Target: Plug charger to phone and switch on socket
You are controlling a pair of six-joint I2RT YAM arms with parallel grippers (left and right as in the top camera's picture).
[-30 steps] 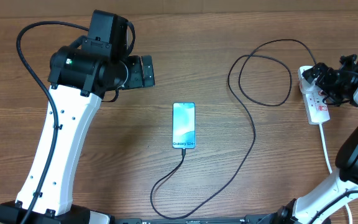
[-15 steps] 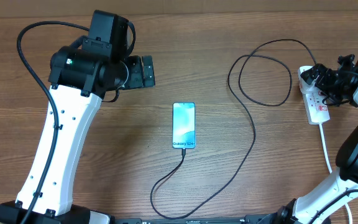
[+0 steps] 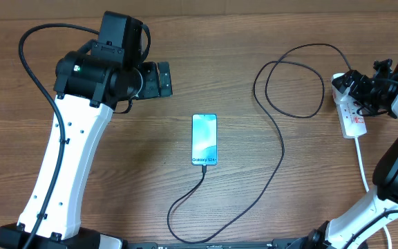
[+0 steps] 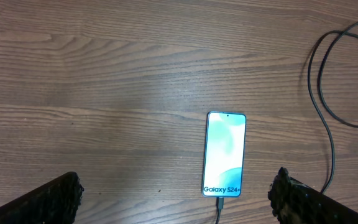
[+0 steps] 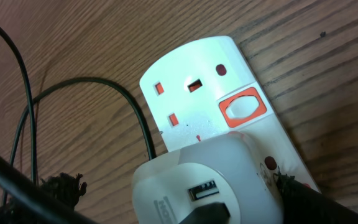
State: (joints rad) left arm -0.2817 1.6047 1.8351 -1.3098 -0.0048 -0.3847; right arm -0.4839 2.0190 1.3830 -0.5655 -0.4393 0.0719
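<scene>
The charger (image 3: 282,149) ends at the right gripper (image 5: 176,190). Its two rough black fingertips (image 5: 64,186) stand wide apart on either side of a rounded white adapter block (image 5: 197,177) without clamping it. Whether the right one touches the block I cannot tell.

The block is seated in the socket (image 5: 194,102), a glossy white power strip, and a black plug enters one of the block's ports. Next to the block the strip shows one free outlet with three slots and orange-red shutters. Beside that is one white rocker switch (image 5: 242,111) in an orange-red frame; its position cannot be read.

From the strip the thin black cable makes one loop on the wood-grain table (image 3: 220,41). It then curves toward the near edge and enters the near short edge of the phone (image 3: 204,140). The phone is one slim rectangle lying flat mid-table, screen up and lit pale blue-teal.

A thick white cord (image 3: 362,162) leaves the strip's near end. The left gripper (image 3: 162,79) hangs above the table, far-left of the phone, its fingers parted and holding nothing.
</scene>
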